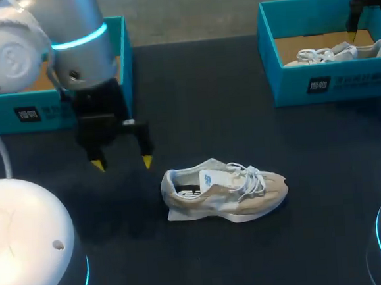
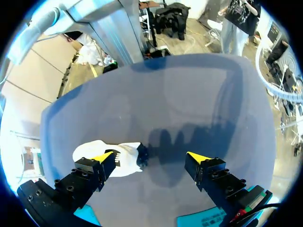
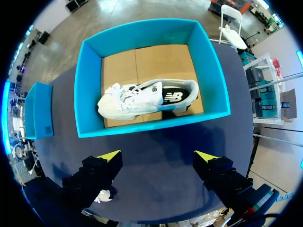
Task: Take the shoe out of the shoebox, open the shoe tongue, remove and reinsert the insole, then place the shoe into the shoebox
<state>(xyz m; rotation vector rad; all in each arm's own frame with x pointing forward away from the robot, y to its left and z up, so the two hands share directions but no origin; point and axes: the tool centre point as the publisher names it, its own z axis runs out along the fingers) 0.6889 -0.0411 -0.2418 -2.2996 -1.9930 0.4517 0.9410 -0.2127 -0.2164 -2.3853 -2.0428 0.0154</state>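
1. In the middle of the dark table (image 1: 194, 102) you have the beige shoe (image 1: 224, 192), outside both boxes and upright on its sole. It is beige and off-white, with loose white laces and a pale tongue that carries a small blue mark.
2. Its long axis runs across the table from side to side. The heel looks toward your left arm, the toe toward your right arm.
3. The left gripper (image 1: 121, 162) hangs near the heel end of the beige shoe, a little to its far side and apart from it. Its fingers are spread wide and hold nothing.
4. In the left wrist view one finger of the left gripper (image 2: 151, 161) covers part of the beige shoe (image 2: 120, 158), so you see most but not all of it.
5. Well apart from the beige shoe, past its toe and farther back, stands the right shoebox (image 1: 334, 81). A white shoe (image 3: 142, 99) stands on its sole on the cardboard floor there.
6. The right gripper (image 3: 158, 158) hovers before the front wall of the right shoebox (image 3: 142, 126), with its fingers released and empty.
7. Your left arm hides much of the left shoebox (image 1: 16, 110), which stands beyond the heel of the beige shoe. The inside of the beige shoe is dark, with pale lettering.
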